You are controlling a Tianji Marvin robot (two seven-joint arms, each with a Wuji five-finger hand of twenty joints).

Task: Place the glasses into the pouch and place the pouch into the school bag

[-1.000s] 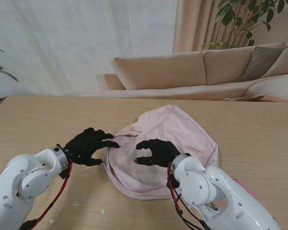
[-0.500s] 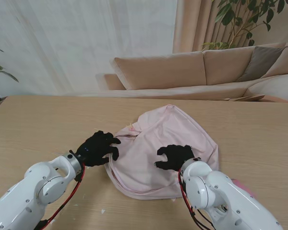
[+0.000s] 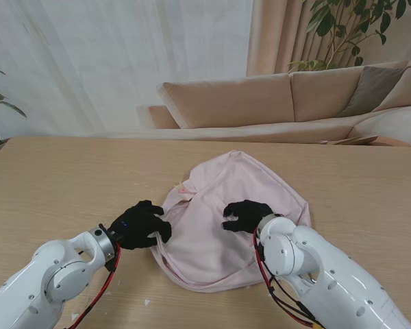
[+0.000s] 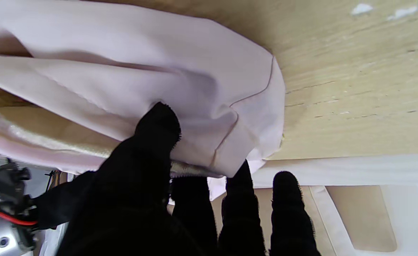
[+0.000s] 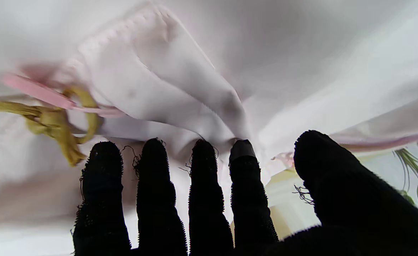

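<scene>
The pink school bag (image 3: 240, 199) lies slumped in the middle of the wooden table (image 3: 61, 171). My left hand (image 3: 140, 225) grips the bag's left near edge. In the left wrist view the thumb (image 4: 153, 138) lies over the fabric (image 4: 159, 71) and the other fingers under it. My right hand (image 3: 246, 214) rests on top of the bag, its straight fingers (image 5: 201, 192) touching the cloth (image 5: 265, 53) and holding nothing. A yellow cord (image 5: 59, 124) with a pink tab shows on the bag. Neither glasses nor pouch can be seen.
A beige sofa (image 3: 260, 103) stands beyond the table's far edge, with a leafy plant (image 3: 349, 27) at the back right. Small white flecks (image 3: 146, 301) lie on the table near my left arm.
My left hand drew nearer to me and closed on the bag's edge. My right hand slid farther from me across the bag top. The bag's cloth bunched and shifted.
</scene>
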